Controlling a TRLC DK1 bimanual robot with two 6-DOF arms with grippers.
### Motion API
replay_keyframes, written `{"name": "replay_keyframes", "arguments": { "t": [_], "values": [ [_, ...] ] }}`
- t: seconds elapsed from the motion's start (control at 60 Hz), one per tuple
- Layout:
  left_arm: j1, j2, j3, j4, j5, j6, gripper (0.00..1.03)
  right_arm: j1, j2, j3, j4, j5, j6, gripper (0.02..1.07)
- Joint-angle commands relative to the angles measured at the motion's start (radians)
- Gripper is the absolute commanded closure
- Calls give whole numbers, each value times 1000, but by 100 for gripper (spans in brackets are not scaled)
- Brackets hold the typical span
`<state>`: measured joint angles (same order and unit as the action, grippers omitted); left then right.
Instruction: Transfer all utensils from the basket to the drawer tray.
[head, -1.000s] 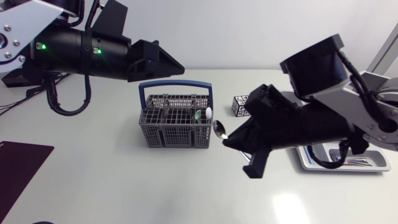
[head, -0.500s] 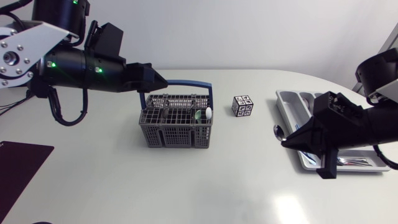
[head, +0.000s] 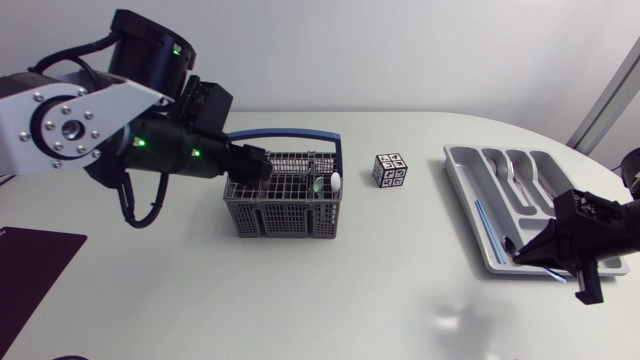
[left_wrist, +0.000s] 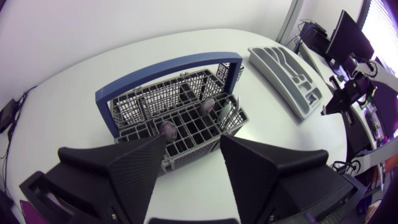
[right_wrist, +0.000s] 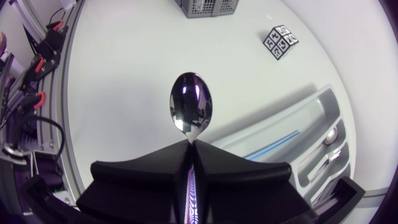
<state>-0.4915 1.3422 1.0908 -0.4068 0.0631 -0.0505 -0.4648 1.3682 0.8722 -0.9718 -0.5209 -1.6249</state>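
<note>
The right end effector (right_wrist: 191, 146) has its two fingers pressed together on the handle of a spoon (right_wrist: 191, 109). The spoon's bowl stands clear ahead of the fingertips. The left end effector (left_wrist: 194, 142) is spread wide with nothing between its fingers, and it hangs just above the basket (head: 285, 205). Whether it touches the basket's wire cannot be told.

A second ago the right end effector held the spoon just beside the basket. It has since carried the spoon across to the end of the drawer tray (head: 470, 185) nearest the bench's front edge. Over the same second the left end effector dropped from high behind the basket to just over its left part.

The left arm comes in from the left edge of the bench, its forearm sloping down to the basket's blue handle (left_wrist: 168, 70). The right arm enters low at the right edge, with its end effector pointing back across the bench.

The basket stands mid-bench, somewhat toward the far edge, and utensil heads (left_wrist: 166, 129) still stick up from its compartments. The tray lies by the right edge and already holds cutlery. A patterned cube (head: 390, 170) sits between the basket and the tray. A dark mat (head: 30, 270) covers the front left corner.
</note>
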Motion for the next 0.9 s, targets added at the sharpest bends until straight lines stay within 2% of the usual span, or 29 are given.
{"name": "replay_keyframes", "arguments": {
  "t": [0.0,0.183,0.317,0.533,0.75,0.883],
  "values": [
    [-33,29,-37,17,-42,14,42,-72,77,57,-16,22,-148,101],
    [-64,60,-31,26,-111,-8,42,-164,200,154,-8,85,-240,101],
    [-68,72,-29,26,-128,-23,42,-207,269,200,38,119,-280,101],
    [-68,84,-37,26,-141,-45,42,-235,361,208,200,199,-326,101],
    [-71,87,-37,26,-148,-58,42,-232,391,168,352,239,-351,101],
    [-78,91,-37,26,-160,-66,42,-232,390,154,383,246,-352,87]
  ]
}}
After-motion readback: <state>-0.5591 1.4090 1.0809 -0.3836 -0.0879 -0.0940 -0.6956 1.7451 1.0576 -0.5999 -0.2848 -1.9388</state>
